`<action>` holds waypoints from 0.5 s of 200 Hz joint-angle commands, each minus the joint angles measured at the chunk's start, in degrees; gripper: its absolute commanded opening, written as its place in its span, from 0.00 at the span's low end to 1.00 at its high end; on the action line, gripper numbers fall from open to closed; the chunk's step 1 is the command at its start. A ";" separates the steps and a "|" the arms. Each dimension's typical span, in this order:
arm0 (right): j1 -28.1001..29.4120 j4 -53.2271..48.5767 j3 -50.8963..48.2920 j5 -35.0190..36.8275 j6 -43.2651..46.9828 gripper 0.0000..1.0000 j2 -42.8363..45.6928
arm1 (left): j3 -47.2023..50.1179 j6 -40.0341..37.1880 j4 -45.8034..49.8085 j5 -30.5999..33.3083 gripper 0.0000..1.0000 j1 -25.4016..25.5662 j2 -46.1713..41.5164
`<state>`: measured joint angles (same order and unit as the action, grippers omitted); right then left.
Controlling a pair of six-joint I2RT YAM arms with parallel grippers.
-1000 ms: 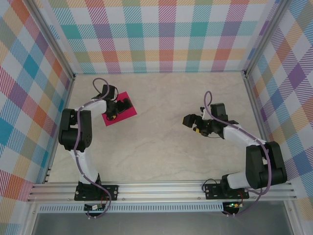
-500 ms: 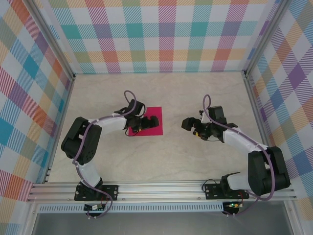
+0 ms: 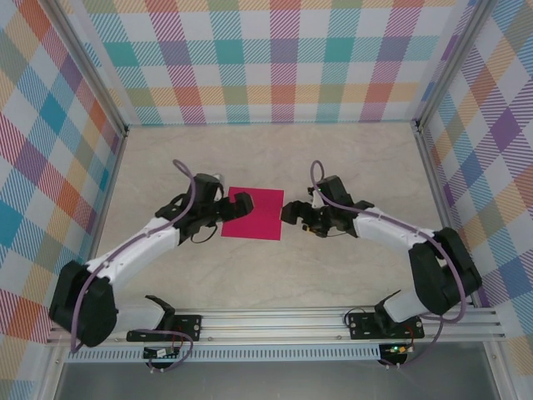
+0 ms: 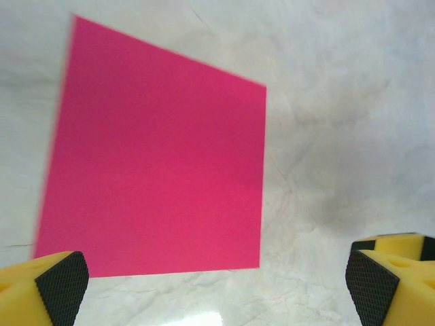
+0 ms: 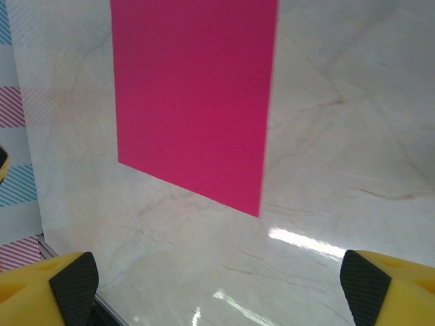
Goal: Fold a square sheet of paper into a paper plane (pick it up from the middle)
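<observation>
The square sheet of paper [image 3: 256, 213] lies flat and unfolded on the pale, marble-patterned bench [image 3: 350, 158], about midway across it and between the two arms. From the overhead camera its edges sit slightly askew to the bench edges, and no crease shows on its magenta-pink surface.

The left gripper [image 3: 236, 206] reaches in from the left and sits at the sheet's left edge, overlapping it from above. Its jaws are spread wide with nothing between them. In the left wrist view the sheet [image 4: 156, 156] fills the upper left. The left gripper [image 4: 217, 280] hangs over the bare bench just beside the sheet's near edge, and one yellow finger [image 4: 61, 278] with its black pad sits at the sheet's near corner. That pad does not touch the paper.

The right gripper [image 3: 291, 212] comes in from the right, just beside the sheet's right edge, and its jaws are likewise wide apart and empty. In the right wrist view the sheet [image 5: 194, 102] lies ahead of the right gripper [image 5: 219, 282], clear of both fingertips [image 5: 75, 280], with bare bench between them.

Plaid walls [image 3: 283, 58] enclose the bench on three sides.
</observation>
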<state>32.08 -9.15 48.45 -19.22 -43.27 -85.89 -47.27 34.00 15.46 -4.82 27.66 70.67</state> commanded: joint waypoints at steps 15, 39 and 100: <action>4.67 -0.18 9.49 3.01 -4.44 0.92 -9.34 | 6.02 1.44 2.38 3.93 1.00 -4.75 -5.74; 5.79 -1.50 15.38 1.63 -4.21 0.91 -15.34 | 7.39 1.84 2.39 5.02 1.00 -5.42 -6.63; 7.39 -4.26 25.86 -2.68 -2.89 0.87 -28.94 | 15.15 7.09 1.17 10.42 1.00 -6.04 -18.46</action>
<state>38.98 -10.41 72.20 -19.99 -46.28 -111.96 -35.59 37.76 17.78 2.35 22.28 57.87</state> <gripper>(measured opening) 0.880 0.998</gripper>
